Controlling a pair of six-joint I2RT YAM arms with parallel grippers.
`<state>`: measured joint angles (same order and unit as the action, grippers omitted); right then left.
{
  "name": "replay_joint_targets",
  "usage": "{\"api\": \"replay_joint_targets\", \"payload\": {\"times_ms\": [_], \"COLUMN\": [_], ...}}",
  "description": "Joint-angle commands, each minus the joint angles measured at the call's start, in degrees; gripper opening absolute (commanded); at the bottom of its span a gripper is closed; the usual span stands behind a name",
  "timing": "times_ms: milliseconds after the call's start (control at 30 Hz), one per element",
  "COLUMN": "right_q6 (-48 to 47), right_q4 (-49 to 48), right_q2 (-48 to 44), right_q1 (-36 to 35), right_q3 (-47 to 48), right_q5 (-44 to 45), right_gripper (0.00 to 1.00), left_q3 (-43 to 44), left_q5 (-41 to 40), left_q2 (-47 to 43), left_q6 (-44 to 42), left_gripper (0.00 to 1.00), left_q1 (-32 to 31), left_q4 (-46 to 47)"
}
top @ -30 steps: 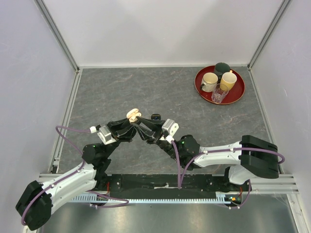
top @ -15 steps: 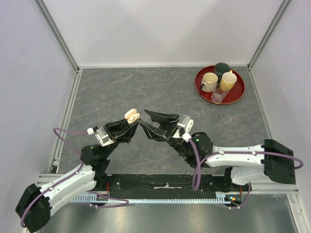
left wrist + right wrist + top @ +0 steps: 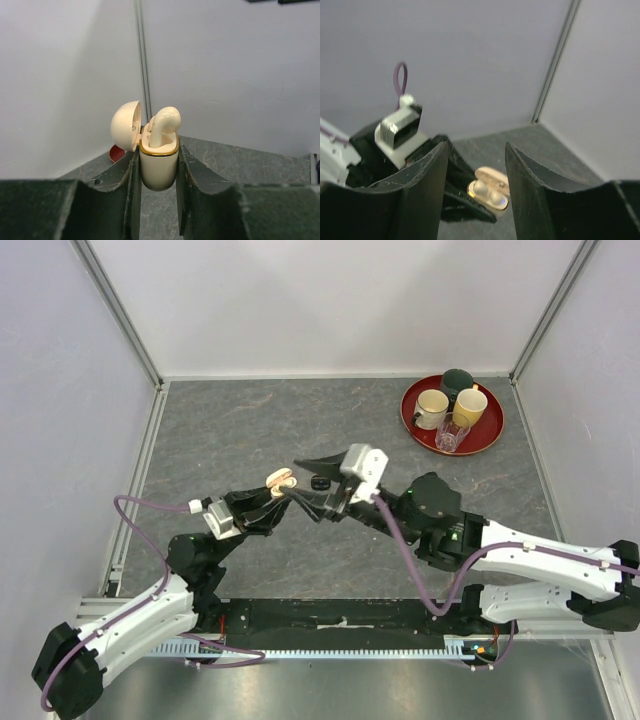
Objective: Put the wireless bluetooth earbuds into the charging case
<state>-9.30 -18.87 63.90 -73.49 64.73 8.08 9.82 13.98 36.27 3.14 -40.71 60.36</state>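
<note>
My left gripper (image 3: pixel 277 488) is shut on the cream charging case (image 3: pixel 281 480), holding it above the table with its lid (image 3: pixel 125 125) hinged open. In the left wrist view the case (image 3: pixel 159 165) sits upright between the fingers (image 3: pixel 115 190), and a cream-white earbud (image 3: pixel 162 125) stands in its socket. The right wrist view shows the case (image 3: pixel 490 192) with two cream earbuds seated inside. My right gripper (image 3: pixel 303 483) is just right of the case, open and empty (image 3: pixel 476 150). A small black item (image 3: pixel 319 483) lies on the table below it; I cannot tell what it is.
A red tray (image 3: pixel 495 430) at the back right carries a cream cup (image 3: pixel 432 408), a yellow cup (image 3: pixel 470 406), a glass (image 3: pixel 451 433) and a dark cup (image 3: pixel 457 380). White walls close in the grey table on three sides.
My right gripper has opened and drawn back a little from the case, its arm stretching out from the right. The left gripper has kept hold of the case, shifting only slightly.
</note>
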Motion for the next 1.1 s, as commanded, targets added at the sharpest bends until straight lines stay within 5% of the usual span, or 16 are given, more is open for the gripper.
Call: {"api": "replay_joint_targets", "payload": {"times_ms": [0,567,733,1067], "right_q6": [-1.0,-0.4,2.4,6.8], "right_q4": [18.3,15.8,7.4,-1.8], "right_q2": [2.9,4.3,-0.2,-6.2], "right_q1": [0.7,3.0,3.4,5.0], "right_q3": [3.5,2.7,-1.8,-8.3], "right_q5": [-7.0,-5.6,-3.9,17.3], "right_gripper": [0.54,0.43,0.42,0.52], "left_q3": [3.1,4.1,3.9,3.5], "left_q5": [3.2,5.5,5.1,3.9], "left_q2": [0.3,0.8,1.2,0.9], "left_q6": [-1.7,-0.7,-0.9,-1.0], "left_gripper": [0.02,0.02,0.02,0.02], "left_q1": [-0.2,-0.2,-0.2,-0.2], "left_q4": [0.3,-0.9,-1.1,-3.1]}}
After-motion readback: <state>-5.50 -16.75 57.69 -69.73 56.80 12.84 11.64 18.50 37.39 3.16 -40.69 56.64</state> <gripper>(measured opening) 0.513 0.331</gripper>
